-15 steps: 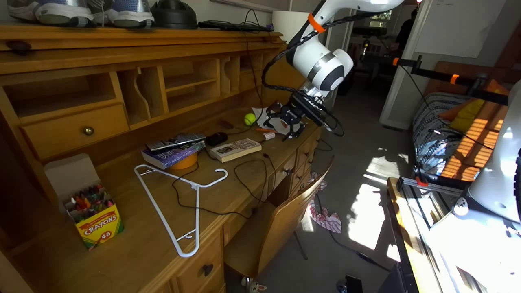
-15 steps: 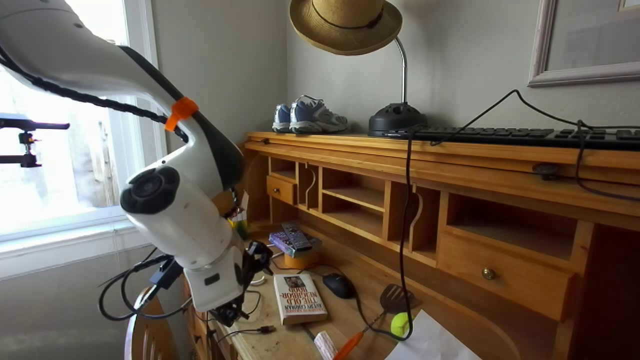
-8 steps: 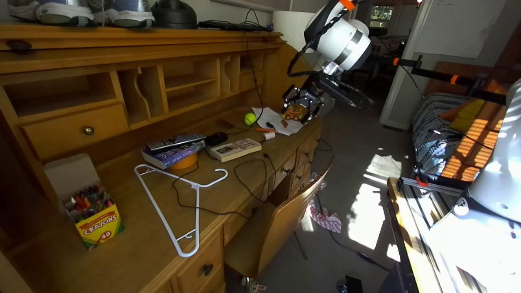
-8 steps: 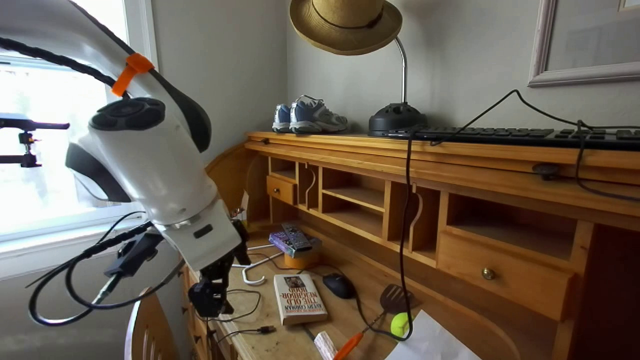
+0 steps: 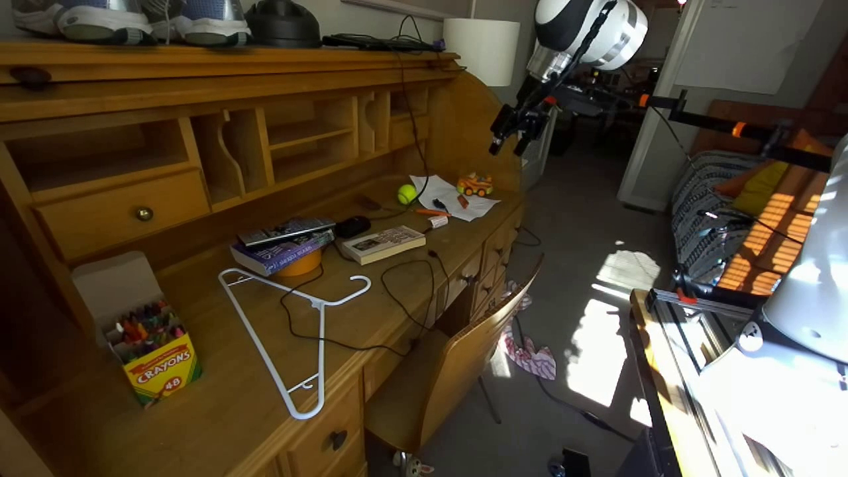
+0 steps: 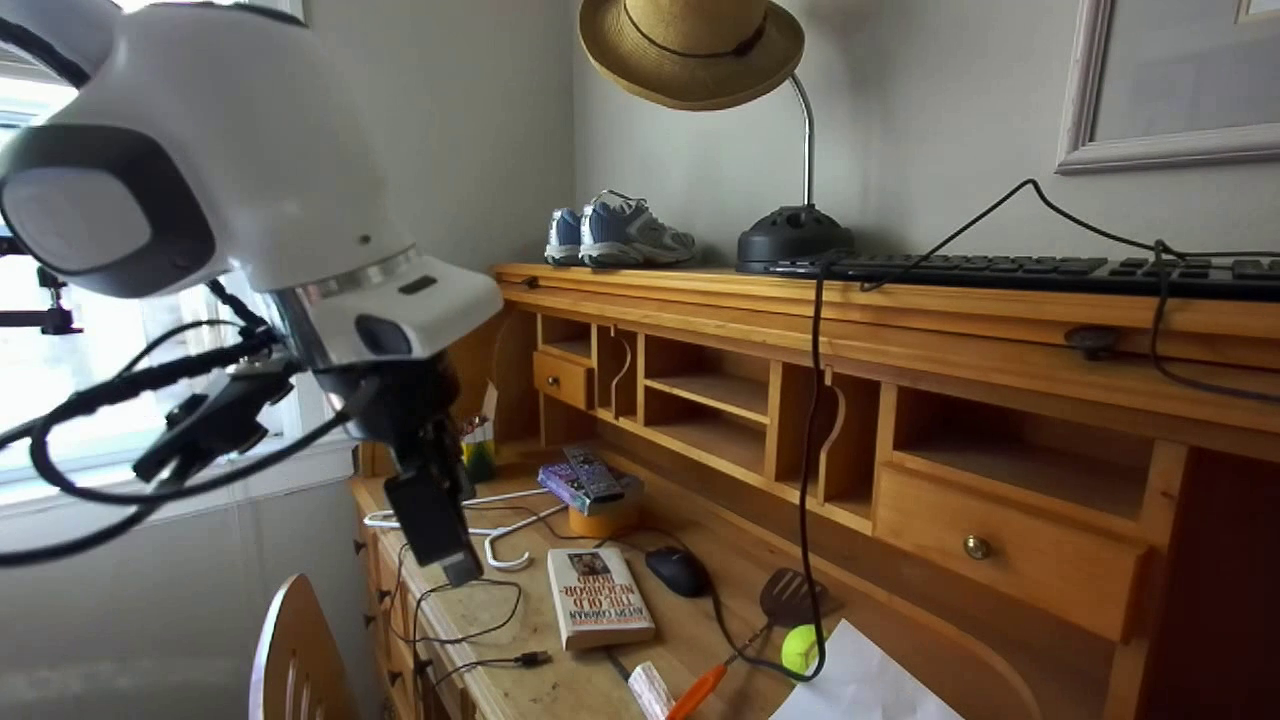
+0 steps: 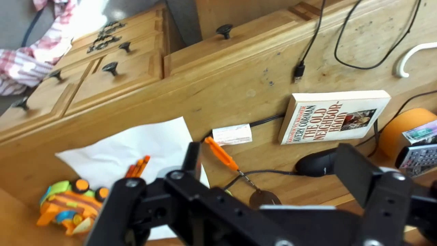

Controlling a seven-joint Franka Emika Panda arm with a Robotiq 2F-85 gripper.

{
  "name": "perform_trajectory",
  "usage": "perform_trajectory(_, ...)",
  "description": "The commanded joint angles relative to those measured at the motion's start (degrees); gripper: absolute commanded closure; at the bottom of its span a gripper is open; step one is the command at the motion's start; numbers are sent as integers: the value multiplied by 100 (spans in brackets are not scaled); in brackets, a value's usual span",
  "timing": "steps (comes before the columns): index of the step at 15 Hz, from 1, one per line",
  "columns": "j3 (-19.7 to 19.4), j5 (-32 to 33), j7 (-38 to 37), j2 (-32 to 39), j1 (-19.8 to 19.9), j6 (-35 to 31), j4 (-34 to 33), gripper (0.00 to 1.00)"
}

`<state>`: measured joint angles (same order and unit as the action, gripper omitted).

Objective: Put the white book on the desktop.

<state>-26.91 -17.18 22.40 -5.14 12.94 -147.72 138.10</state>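
A white book (image 7: 336, 118) with red lettering, "The Old Neighborhood", is laid flat, cover up, on a honey-coloured wooden worktop (image 7: 245, 95). In the wrist view it is found right of centre, slightly above mid-height. Just above it a black cable plug (image 7: 299, 70) is shown, and just below, a black mouse (image 7: 315, 164). Left of these, an orange-handled spatula (image 7: 222, 153) is seen, then at the lower left a sheet of paper (image 7: 136, 143) and an orange toy vehicle (image 7: 73, 208). In an exterior view, below the centre of the frame, a remote (image 6: 593, 475) is rested on a purple book (image 6: 563, 488), which is propped on an orange object (image 6: 600, 522).

At the upper right of an exterior view the tool (image 5: 508, 147) is held raised, well apart from the book. Its fingers are spread and nothing is grasped.

By judgement, the placing is satisfied as things lie; whether a retreat or a fresh approach is in hand cannot be told. For a retreat, only clear withdrawal is called for, with the cables left unsnagged. If the book were to be repositioned, the fingers would have to be lowered astride it.
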Motion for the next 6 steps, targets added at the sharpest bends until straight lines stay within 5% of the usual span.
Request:
perform_trajectory(1,293,1300,100,-791,353,794,-112,0)
perform_trajectory(6,297,1225,243,-906,272,882,-241,0)
